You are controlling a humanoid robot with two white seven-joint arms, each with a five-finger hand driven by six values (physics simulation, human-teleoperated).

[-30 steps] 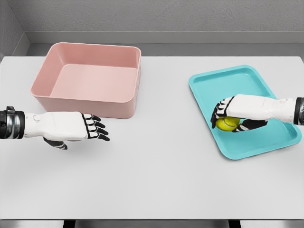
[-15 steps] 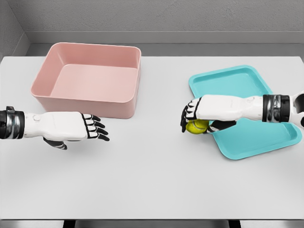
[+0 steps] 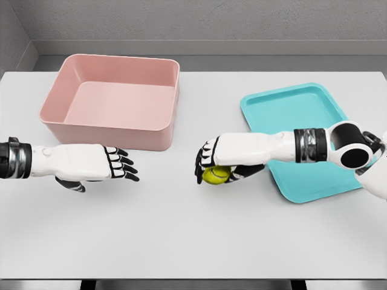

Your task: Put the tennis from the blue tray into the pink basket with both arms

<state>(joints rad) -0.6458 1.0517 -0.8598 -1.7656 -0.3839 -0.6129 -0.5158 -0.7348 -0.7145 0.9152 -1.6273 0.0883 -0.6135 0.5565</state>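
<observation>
A yellow-green tennis ball (image 3: 216, 175) is held in my right hand (image 3: 213, 167), whose fingers curl over it above the white table, left of the blue tray (image 3: 284, 106). The tray holds nothing else. My left hand (image 3: 118, 164) hovers at the left with its fingers spread and nothing in them, just in front of the pink basket (image 3: 115, 99). The basket is bare inside. About a hand's length of table separates the two hands.
The white table (image 3: 193, 235) runs to a front edge near the bottom of the picture. A grey wall stands behind it. The basket's near wall lies just behind my left hand.
My right hand has carried the ball leftward, off the blue tray and out over the table's middle. The left hand has stayed where it was.
</observation>
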